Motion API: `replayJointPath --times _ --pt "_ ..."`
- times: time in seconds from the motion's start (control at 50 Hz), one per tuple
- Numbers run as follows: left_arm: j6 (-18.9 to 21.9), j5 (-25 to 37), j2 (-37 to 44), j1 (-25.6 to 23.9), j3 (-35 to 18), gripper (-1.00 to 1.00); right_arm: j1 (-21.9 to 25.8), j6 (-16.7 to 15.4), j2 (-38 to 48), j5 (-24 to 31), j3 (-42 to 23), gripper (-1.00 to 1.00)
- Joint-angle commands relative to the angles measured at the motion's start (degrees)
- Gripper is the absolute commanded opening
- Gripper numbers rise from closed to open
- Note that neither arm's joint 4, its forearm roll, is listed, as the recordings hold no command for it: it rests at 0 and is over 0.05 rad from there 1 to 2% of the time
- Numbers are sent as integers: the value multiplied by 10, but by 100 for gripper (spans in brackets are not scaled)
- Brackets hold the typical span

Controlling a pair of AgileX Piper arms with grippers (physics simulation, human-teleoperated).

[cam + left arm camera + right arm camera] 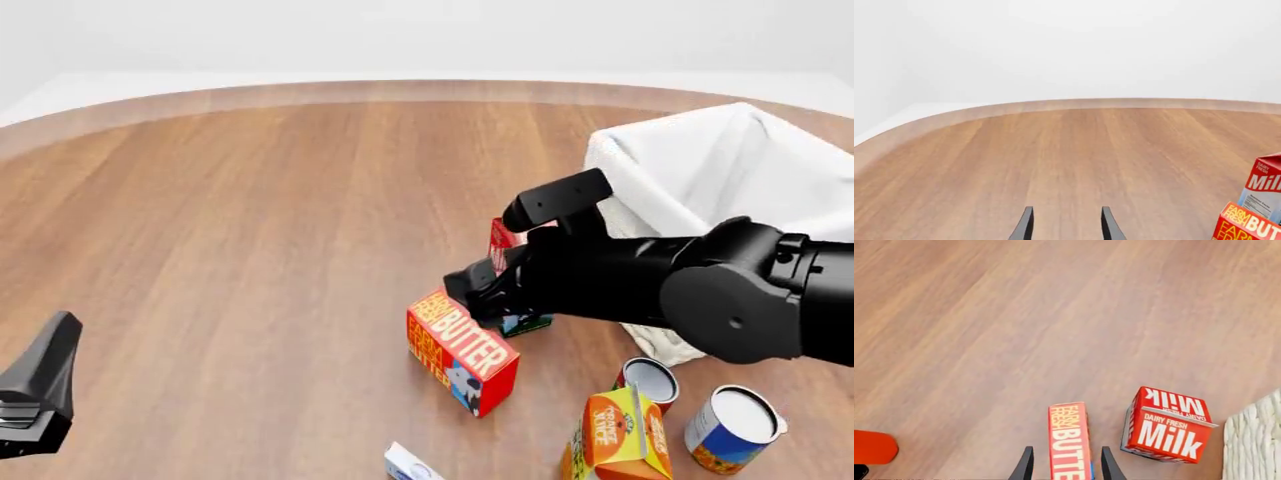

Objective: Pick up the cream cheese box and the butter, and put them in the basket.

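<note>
The butter (461, 350) lies on the wooden table as a red-orange box with a blue end. My right gripper (1066, 467) is open just above it. Its fingers (1026, 465) straddle the butter (1069, 440) with a gap on each side. The cream cheese box (407, 465) shows only as a white corner with blue at the near table edge. The basket (641, 170), white wicker with a cloth lining, stands at the right behind my right arm. My left gripper (1066, 227) hangs open and empty over bare table at the near left (34, 395).
A red-and-white milk carton (1167, 432) stands upright between the butter and the basket wall (1254, 440). An orange juice carton (621, 435) and two open cans (650, 380) (731, 425) sit at the near right. A red-orange rounded object (874, 446) shows at the right wrist view's edge.
</note>
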Motion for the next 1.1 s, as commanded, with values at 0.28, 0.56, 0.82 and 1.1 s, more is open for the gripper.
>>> replayJointPath --times 0.28,0.56,0.82,1.1 --pt "0 0 0 0 0 100 21 33 38 -51 32 100" --pt "0 0 0 0 0 100 10 22 35 -39 30 100" --pt "0 0 0 0 0 100 10 18 39 -42 30 100" --pt "0 0 0 0 0 100 1 23 81 -78 49 100"
